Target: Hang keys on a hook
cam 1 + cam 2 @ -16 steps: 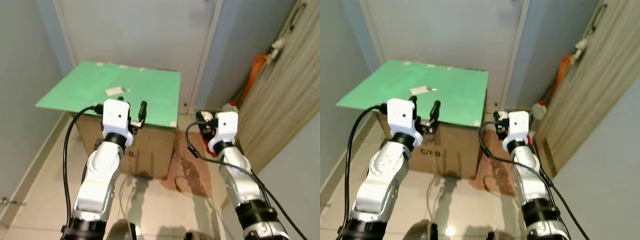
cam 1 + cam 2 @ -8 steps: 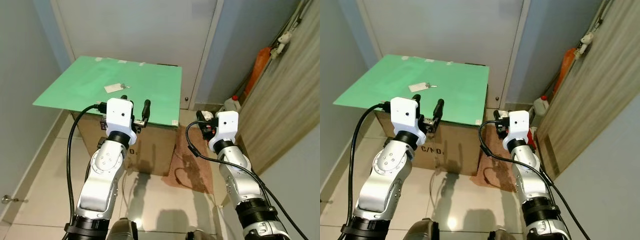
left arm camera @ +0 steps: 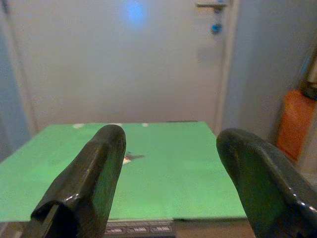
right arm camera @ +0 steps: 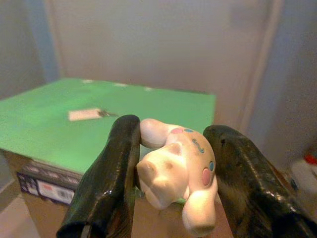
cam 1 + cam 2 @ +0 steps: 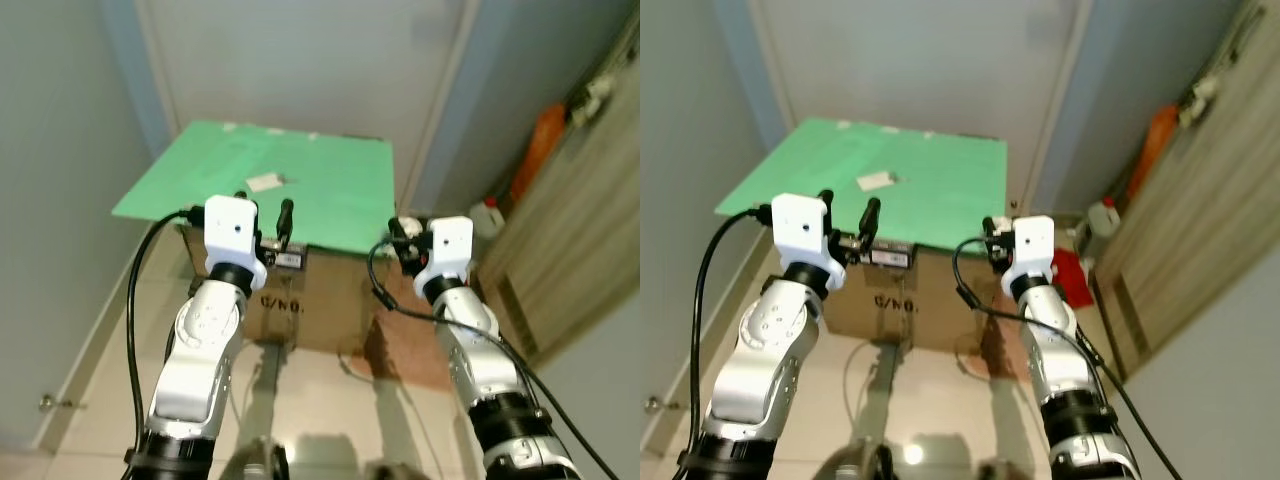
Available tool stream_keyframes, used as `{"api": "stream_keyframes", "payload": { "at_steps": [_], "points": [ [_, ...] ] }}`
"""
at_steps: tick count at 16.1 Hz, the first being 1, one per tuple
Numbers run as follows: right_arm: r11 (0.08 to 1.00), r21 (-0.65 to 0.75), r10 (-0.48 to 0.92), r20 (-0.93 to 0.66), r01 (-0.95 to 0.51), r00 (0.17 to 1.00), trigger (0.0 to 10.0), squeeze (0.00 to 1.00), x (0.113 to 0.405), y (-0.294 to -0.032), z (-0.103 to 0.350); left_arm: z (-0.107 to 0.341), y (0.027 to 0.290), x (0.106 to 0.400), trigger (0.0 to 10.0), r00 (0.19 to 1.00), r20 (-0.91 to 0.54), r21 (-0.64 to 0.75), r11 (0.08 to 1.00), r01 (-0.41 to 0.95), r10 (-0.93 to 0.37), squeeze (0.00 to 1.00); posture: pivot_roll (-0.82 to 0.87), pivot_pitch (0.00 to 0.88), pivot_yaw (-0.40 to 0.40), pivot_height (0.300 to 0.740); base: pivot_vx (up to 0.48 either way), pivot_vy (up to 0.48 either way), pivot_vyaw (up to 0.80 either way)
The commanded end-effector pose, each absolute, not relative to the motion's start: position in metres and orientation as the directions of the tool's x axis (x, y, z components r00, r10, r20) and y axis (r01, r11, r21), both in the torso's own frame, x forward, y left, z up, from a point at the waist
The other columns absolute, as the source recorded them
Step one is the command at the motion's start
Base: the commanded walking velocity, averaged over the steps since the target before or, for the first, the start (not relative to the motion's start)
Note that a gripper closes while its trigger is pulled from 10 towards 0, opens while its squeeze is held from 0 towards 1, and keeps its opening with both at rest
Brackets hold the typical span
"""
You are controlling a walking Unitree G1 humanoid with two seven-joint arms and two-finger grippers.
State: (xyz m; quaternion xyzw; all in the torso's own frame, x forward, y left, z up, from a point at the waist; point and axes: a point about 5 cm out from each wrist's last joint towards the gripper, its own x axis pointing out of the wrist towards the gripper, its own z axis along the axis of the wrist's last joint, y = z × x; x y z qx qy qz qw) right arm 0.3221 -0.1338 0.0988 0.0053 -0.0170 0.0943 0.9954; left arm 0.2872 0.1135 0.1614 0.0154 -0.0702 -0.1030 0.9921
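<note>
Keys (image 5: 266, 182) with a small white tag lie on the green sheet (image 5: 330, 200) that covers a brown cardboard box (image 5: 320, 295). They sit near the middle of the sheet, well apart from both claws. The box stands on the tiled floor (image 5: 110, 370) in front of a pale door (image 5: 300, 70).

The left gripper (image 5: 262, 222) hangs at the near edge of the green sheet, nearer to the robot than the keys and a little to their right. Its two black fingers (image 3: 94, 173) are spread wide apart and hold nothing. In the left wrist view the keys show far off between the two fingers.

The right gripper (image 4: 171, 168) is off the right side of the box, near its corner. Its fingers press on both sides of a soft white toy (image 4: 176, 171) with pink and blue spots. The keys lie far to its left.

An orange thing (image 5: 540, 150) and a white bottle (image 5: 487, 215) stand by the wooden wall on the right.
</note>
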Motion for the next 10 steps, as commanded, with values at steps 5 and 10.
{"api": "stream_keyframes", "payload": {
  "at_steps": [5,10],
  "points": [
    [0.982,0.021,0.188,0.007,-0.188,0.982,10.0,0.0,0.3203,-0.1364,0.0945,0.1632,0.1079,0.2875,10.0,0.962,0.138,0.063,0.971,0.23,-0.236,0.0,0.07,0.0,-0.038,0.698,0.0,0.0,-0.12],
    [0.984,0.034,0.176,0.012,-0.176,0.984,10.0,0.0,0.3194,-0.1386,0.094,0.1594,0.1064,0.2877,10.0,0.956,0.113,0.13,0.958,0.254,-0.269,0.0,0.07,0.0,-0.031,0.698,0.0,0.0,-0.6]
  ]
}}
